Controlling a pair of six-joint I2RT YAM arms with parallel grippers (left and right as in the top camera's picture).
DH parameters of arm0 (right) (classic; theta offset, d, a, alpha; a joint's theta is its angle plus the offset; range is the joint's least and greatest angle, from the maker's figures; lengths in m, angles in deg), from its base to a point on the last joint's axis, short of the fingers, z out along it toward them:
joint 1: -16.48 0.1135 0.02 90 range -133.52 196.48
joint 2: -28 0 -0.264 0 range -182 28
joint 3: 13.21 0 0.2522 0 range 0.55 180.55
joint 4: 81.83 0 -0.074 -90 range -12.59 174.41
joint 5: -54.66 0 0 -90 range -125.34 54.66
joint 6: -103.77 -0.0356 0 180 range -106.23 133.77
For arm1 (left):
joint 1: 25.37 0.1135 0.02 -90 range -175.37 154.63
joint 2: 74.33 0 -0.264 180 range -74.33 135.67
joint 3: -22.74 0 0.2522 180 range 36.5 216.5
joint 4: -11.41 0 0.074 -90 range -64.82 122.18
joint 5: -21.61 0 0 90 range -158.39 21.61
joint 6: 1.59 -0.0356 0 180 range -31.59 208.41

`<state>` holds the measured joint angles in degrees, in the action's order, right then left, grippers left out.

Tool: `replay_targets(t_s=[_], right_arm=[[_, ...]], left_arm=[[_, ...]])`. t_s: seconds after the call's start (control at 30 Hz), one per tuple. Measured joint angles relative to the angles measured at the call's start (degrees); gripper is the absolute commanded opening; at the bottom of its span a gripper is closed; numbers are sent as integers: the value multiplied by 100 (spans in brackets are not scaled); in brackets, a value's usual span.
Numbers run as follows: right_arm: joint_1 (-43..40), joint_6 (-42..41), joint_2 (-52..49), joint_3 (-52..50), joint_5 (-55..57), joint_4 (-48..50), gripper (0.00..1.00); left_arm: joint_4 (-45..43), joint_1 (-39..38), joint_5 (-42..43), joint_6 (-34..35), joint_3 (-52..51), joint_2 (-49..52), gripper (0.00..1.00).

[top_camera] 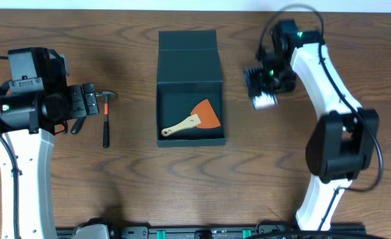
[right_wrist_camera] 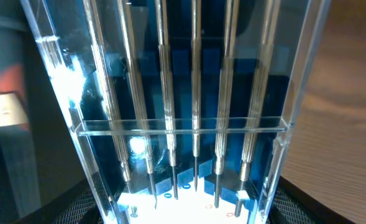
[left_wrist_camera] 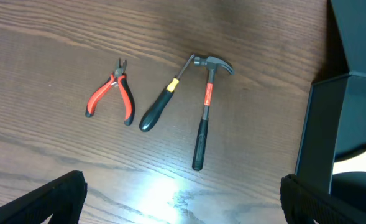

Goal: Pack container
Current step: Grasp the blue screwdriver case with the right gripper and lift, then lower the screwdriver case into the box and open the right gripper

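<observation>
Packing is partly done: the container [top_camera: 188, 60], open mid-counter toward the far edge, holds one orange scraper [top_camera: 196, 118]. Just right of it, the right gripper [top_camera: 263, 89] pinches a clear case [top_camera: 264, 101] of thin tools. Near the left edge, the left gripper [top_camera: 87, 101] hovers spread over the hammer [left_wrist_camera: 204, 118], screwdriver [left_wrist_camera: 161, 106] and pliers [left_wrist_camera: 114, 96], not yet packed.

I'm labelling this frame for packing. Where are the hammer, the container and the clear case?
hammer [left_wrist_camera: 203, 118], left wrist view, middle of its handle.
container [top_camera: 188, 56], overhead view, on its open flap lid.
clear case [right_wrist_camera: 189, 99], right wrist view, on its transparent front panel.
</observation>
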<state>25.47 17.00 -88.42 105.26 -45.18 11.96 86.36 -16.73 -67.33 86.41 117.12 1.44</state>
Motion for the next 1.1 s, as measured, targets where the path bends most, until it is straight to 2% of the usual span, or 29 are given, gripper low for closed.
replay_targets(t_s=[0.07, 0.2, 0.27, 0.43, 0.77, 1.1], right_arm=[[273, 87, 321, 310, -26, -103, 1], [1073, 529, 970, 695, -85, -33, 3], [1602, 868, 1222, 772, -120, 28, 1], [2337, 1532, 1217, 785, -127, 79, 1], [2479, 3604, 492, 612, 22, 190, 1], [2483, 4352, -516, 612, 39, 581, 1]], left_arm=[[0, 0, 2, 0, 0, 0, 98], [-2, 0, 0, 0, 0, 0, 98], [-2, 0, 0, 0, 0, 0, 98], [0, 0, 0, 0, 0, 0, 98], [0, 0, 0, 0, 0, 0, 99], [-2, 0, 0, 0, 0, 0, 98]])
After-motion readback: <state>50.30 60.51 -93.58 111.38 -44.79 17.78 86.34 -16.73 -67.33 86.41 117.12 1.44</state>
